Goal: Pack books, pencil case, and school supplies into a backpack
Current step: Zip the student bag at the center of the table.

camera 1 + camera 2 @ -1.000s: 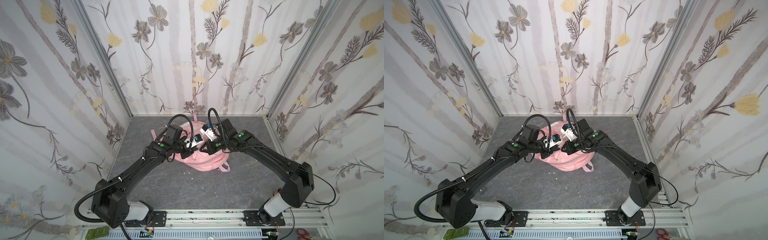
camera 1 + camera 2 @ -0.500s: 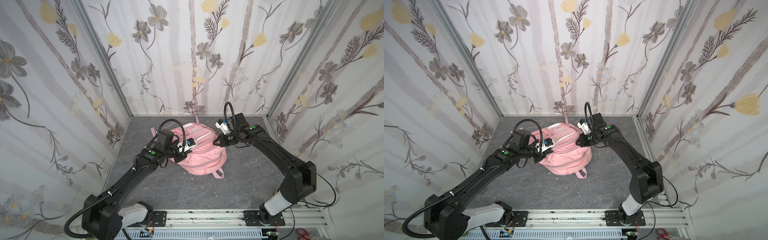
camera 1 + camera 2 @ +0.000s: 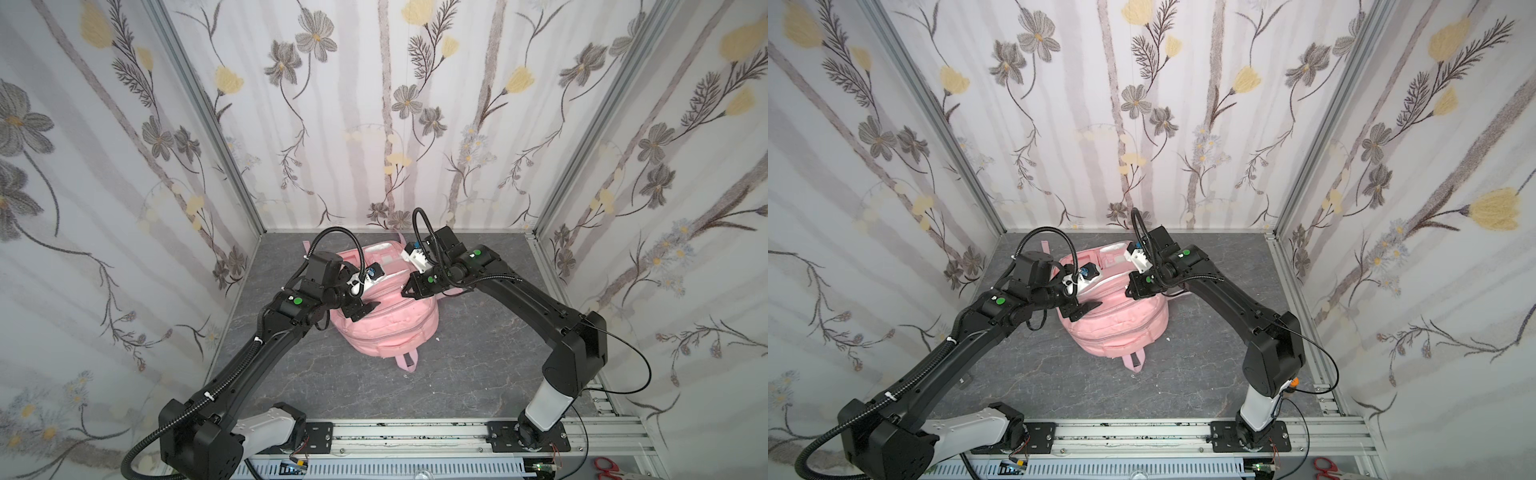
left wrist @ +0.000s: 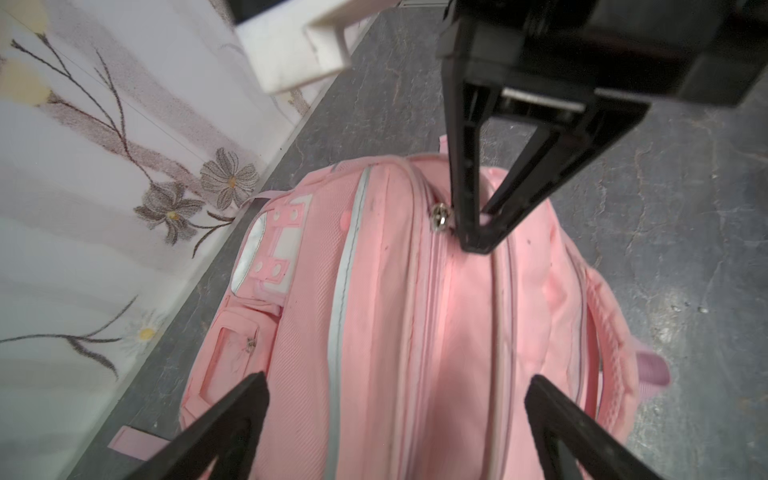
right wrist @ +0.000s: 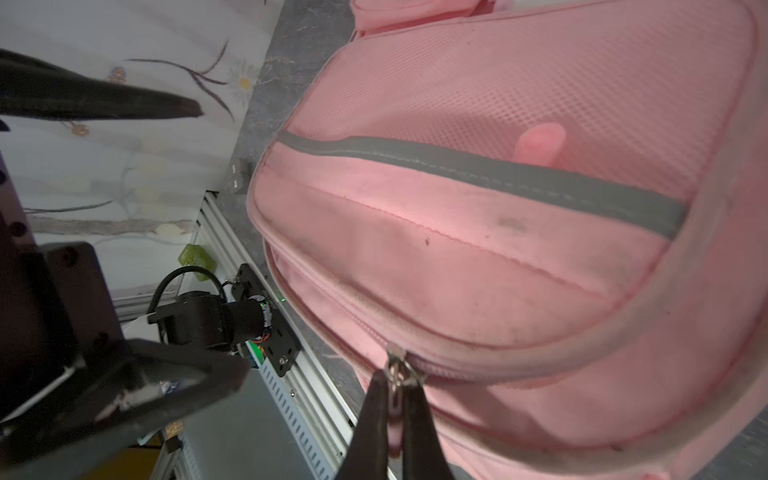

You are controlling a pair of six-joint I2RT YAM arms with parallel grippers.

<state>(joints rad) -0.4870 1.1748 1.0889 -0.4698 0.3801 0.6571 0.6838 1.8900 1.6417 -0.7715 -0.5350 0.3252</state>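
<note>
Grips the zipper pull (image 5: 395, 370) of the backpack (image 3: 390, 328) in shut right jaws, probably to drag the zip along, with left jaws wide and empty above it.

Three white wallpapered walls (image 3: 374, 124), printed with grey and pale-yellow flowers and brownish-grey stripes, enclose a dark grey, stone-veined desk (image 3: 478, 374). The back wall rises beyond the left claw (image 3: 365, 309) and the right claw (image 3: 405, 293); a side wall stands outward of each. Silver metal posts (image 3: 210, 120) mark the two back corners. Behind the claws a silver slotted rail (image 3: 415, 436) edges the desk. Light is soft and even.
</note>
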